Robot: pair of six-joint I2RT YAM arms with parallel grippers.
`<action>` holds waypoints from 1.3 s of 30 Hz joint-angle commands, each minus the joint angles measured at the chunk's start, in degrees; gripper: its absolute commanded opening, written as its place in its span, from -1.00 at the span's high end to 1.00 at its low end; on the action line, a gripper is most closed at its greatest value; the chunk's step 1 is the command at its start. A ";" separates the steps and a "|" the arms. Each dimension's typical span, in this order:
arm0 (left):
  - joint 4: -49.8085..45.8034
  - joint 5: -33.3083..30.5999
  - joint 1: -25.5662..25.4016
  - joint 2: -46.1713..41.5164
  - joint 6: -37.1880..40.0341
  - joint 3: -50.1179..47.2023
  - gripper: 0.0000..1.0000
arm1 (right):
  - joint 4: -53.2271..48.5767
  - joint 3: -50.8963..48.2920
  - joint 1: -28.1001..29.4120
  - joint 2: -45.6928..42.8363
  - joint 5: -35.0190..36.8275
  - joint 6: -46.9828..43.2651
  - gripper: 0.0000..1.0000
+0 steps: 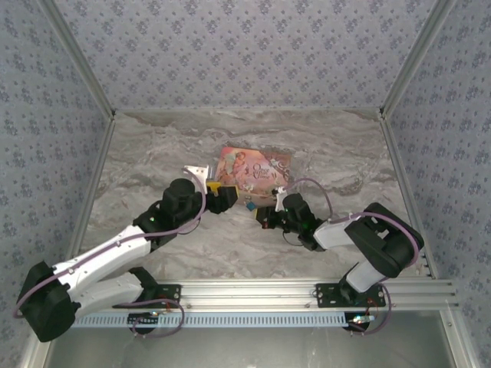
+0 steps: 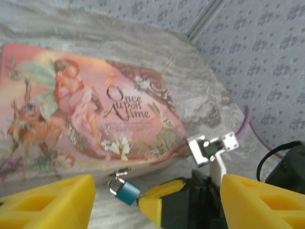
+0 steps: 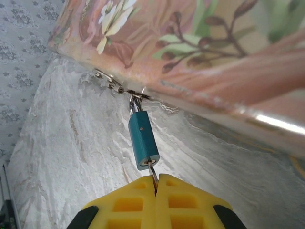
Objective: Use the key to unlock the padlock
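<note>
Right wrist view puts the right fingers (image 3: 128,202) at the bottom of the frame, pressed together and pinching the thin shaft of the key (image 3: 152,171). The tip of the key enters the lower end of the padlock (image 3: 142,140), so the key appears to be seated in the keyway. The teal body of the padlock hangs just beyond the fingertips. Its shackle (image 3: 135,102) runs up through the small metal hasp (image 3: 116,87) on the near edge of the pink tin (image 3: 214,57).

The left fingers (image 2: 52,200) are spread wide and hold nothing. They are aimed at the same near edge of the tin, with the padlock between them and slightly ahead.

From above, the tin lies near the middle of the bench (image 1: 345,153), a little toward the far edge. Both arms converge on its near side from the left and right.

As for progress, finding the key, gripping it and inserting it look done. The shackle appears to sit closed in the body and threaded through the hasp, so the lock is probably not yet open. What remains is likely the turn of the key, perhaps with the left fingers steadying the body against twisting, and then the release of the shackle. How deep the key sits cannot be told from these pictures.
</note>
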 commanded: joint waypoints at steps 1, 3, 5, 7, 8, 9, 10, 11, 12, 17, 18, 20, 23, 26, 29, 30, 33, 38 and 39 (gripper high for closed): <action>-3.77 3.91 0.68 0.45 -5.99 -0.63 -0.33 | -0.24 2.32 1.17 -0.09 1.73 5.00 1.00; -0.23 5.43 0.86 1.48 -12.53 -3.36 -0.28 | -0.91 2.91 1.80 0.11 2.37 6.56 1.00; 4.44 6.86 1.13 2.87 -19.75 -6.21 -0.24 | -0.96 3.45 2.41 0.50 2.48 7.87 1.00; 7.12 7.13 1.21 4.24 -26.21 -8.08 -0.20 | -1.00 3.92 2.92 0.86 2.74 9.26 1.00; 7.81 6.93 1.21 4.88 -29.28 -8.67 -0.18 | -1.00 4.10 3.15 1.04 2.99 10.16 1.00; 9.22 6.83 1.22 5.52 -31.83 -9.36 -0.15 | -1.00 4.23 3.38 1.21 3.23 10.95 1.00; 11.18 6.83 1.25 5.92 -33.77 -10.06 -0.13 | -0.88 4.31 3.58 1.45 3.26 11.49 1.00; 13.38 6.83 1.21 6.42 -35.92 -10.94 -0.10 | -0.68 4.52 3.63 1.60 3.17 12.13 1.00; 15.05 6.71 1.26 6.87 -38.06 -11.64 -0.07 | -0.65 4.68 3.82 1.86 3.19 12.52 1.00; 20.38 5.96 1.26 9.37 -44.80 -13.70 -0.01 | -1.00 5.69 4.41 2.95 3.13 13.85 1.00; 21.70 5.98 1.21 10.17 -46.12 -14.18 -0.01 | -0.92 5.95 4.54 3.09 2.95 14.04 1.00; 23.71 6.10 1.21 11.86 -48.21 -14.66 -0.01 | -0.92 6.36 4.69 3.58 2.84 14.29 1.00; 26.28 6.46 1.25 14.55 -50.38 -14.63 0.00 | -1.18 6.75 4.98 4.05 2.75 14.43 1.00; 28.90 6.13 1.22 17.15 -51.85 -14.88 0.02 | -1.18 6.90 5.17 4.24 2.75 14.67 1.00; 31.09 5.19 1.31 19.21 -52.30 -14.90 0.03 | -1.09 6.90 5.26 4.33 2.84 14.98 1.00; 32.13 5.07 1.36 20.08 -52.37 -14.83 0.03 | -1.17 6.92 5.26 4.35 2.84 15.02 1.00; 35.31 5.59 1.62 22.70 -52.91 -14.68 0.05 | -1.26 7.05 5.26 4.28 2.58 15.62 1.00; 38.23 6.99 3.27 25.68 -54.15 -14.49 0.10 | -1.09 6.93 5.26 4.20 1.66 17.14 1.00; 38.23 7.09 3.34 26.17 -54.18 -14.21 0.11 | -1.14 7.00 5.24 4.09 1.61 17.31 1.00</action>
